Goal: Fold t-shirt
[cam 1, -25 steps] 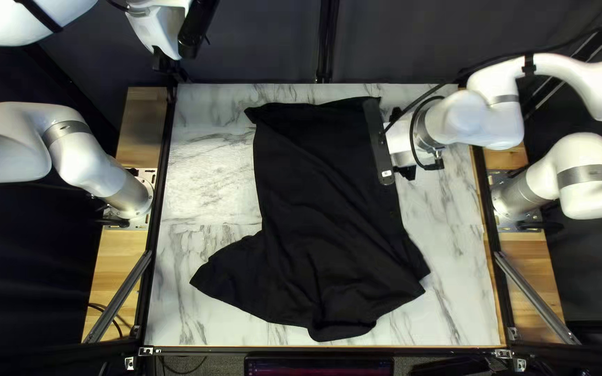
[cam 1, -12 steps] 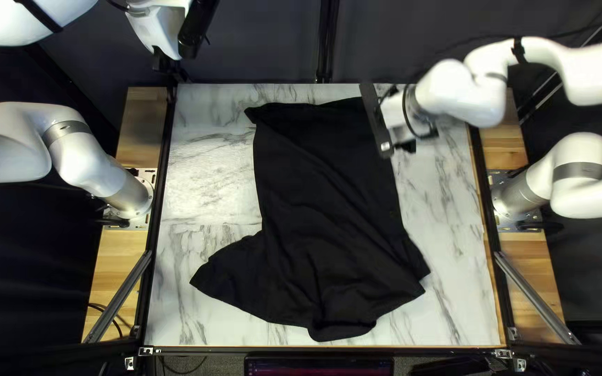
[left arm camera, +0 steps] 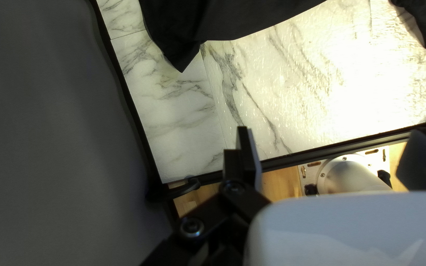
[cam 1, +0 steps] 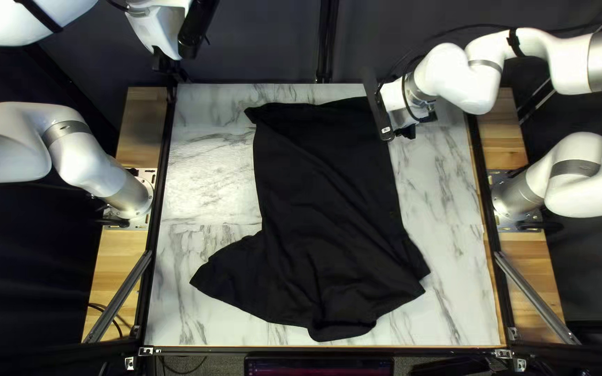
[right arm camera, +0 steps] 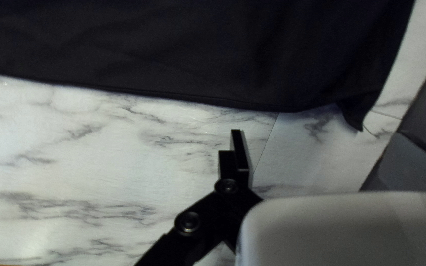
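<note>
The black t-shirt (cam 1: 322,216) lies spread with creases on the table, a sleeve-like flap reaching out toward the near left. My left gripper (cam 1: 165,63) is raised at the far left corner, away from the cloth. My right gripper (cam 1: 407,131) is just beside the shirt's far right edge. In the left wrist view, the shirt (left arm camera: 232,19) lies well ahead of the gripper (left arm camera: 334,152), whose fingers are wide apart. The right wrist view has the shirt's hem (right arm camera: 198,93) running across ahead of the gripper (right arm camera: 324,155); its fingers are apart with no cloth between them.
Marble-patterned table surface (cam 1: 207,167) shows left of the shirt, and a strip (cam 1: 447,209) shows on its right. Dark rails frame the table. The left arm's base (cam 1: 134,198) stands on a wooden strip, and a dark curtain (cam 1: 259,42) hangs behind.
My right arm has moved toward the table's far edge and slightly left, sliding along the shirt's right side. The shirt and the left arm look unchanged.
</note>
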{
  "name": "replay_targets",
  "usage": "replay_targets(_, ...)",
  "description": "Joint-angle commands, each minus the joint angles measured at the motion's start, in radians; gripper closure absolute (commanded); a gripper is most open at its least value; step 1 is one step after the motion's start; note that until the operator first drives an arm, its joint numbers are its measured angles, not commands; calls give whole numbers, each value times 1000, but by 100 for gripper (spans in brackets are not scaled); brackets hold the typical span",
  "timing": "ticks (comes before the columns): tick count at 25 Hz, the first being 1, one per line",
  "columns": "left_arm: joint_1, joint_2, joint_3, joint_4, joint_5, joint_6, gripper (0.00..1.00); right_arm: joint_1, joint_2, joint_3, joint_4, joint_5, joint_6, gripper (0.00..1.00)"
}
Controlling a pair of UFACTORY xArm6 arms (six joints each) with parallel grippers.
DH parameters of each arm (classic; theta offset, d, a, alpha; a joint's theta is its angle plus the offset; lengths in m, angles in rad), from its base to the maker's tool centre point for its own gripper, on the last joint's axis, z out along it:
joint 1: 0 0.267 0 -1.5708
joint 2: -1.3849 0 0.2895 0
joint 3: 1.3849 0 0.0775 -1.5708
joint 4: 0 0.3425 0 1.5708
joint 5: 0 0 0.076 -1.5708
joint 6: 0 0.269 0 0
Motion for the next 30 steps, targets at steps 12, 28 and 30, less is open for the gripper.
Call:
replay_targets(12, 0, 0, 0, 0, 0, 0, 0, 32, 52, -50, 123, 19, 61, 0)
replay_targets(28, 0, 0, 0, 0, 0, 0, 0, 174, 16, 28, 243, -202, 645, 0)
replay_targets(30, 0, 0, 0, 0, 0, 0, 0, 185, 38, 12, 220, -212, 698, 0)
